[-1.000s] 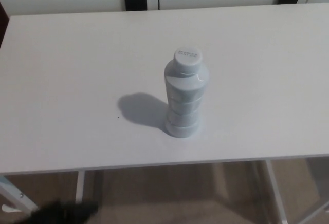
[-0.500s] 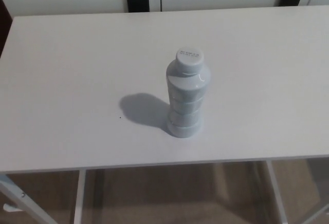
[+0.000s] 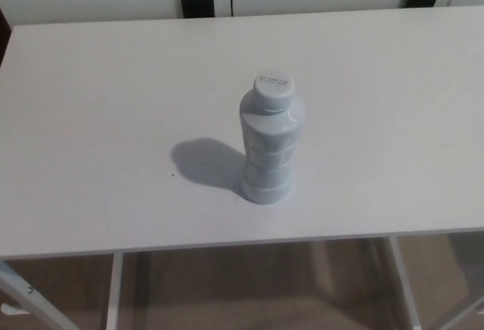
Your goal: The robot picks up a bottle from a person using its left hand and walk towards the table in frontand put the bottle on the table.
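Standing upright: bottle, mid-table, near front edge.

Finding: I see one marking, a short line of small dark print across the top of the white cap of the bottle. In my head view the characters are too small and blurred to read, and I cannot make out any word, brand or number. I can read nothing else on the bottle or on the table.
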